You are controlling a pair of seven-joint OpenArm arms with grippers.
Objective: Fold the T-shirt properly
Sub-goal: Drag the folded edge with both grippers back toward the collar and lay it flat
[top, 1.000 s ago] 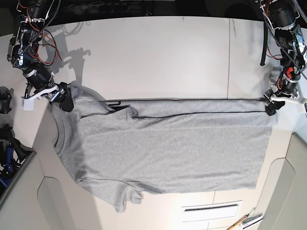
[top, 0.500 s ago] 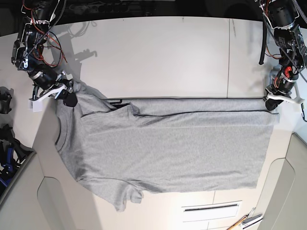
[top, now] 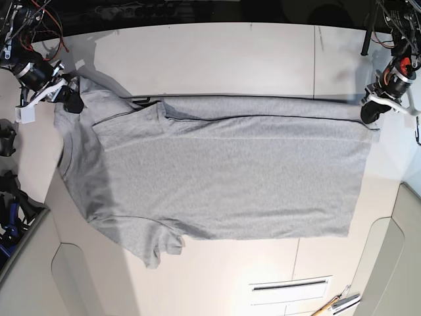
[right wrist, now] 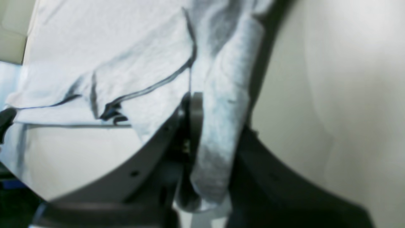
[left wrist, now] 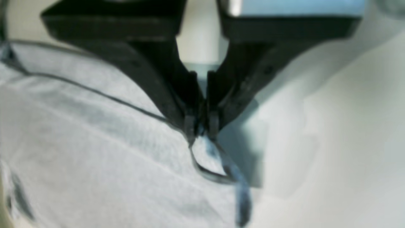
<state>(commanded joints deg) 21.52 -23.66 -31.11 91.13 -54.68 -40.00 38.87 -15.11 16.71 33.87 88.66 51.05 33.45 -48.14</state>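
The heather-grey T-shirt point(top: 223, 171) lies spread across the white table, neck to the left and hem to the right, with its far edge folded over into a long strip. My left gripper point(top: 370, 113) is at the shirt's far right corner, shut on the hem; the left wrist view shows the fingertips point(left wrist: 188, 124) pinching the T-shirt point(left wrist: 95, 152) edge. At the far left shoulder, my right gripper point(top: 71, 102) is shut on a bunch of T-shirt point(right wrist: 218, 133) cloth, which hangs between the black fingers point(right wrist: 193, 117).
A near sleeve point(top: 154, 247) sticks out at the bottom left. A white slotted panel point(top: 289, 287) and some tools point(top: 335, 304) lie at the table's near edge. Dark equipment point(top: 10, 197) stands off the table's left side.
Both grippers have moved away from the camera toward the table's far side, dragging the T-shirt's far edge with them. The whole shirt has shifted up and slightly left.
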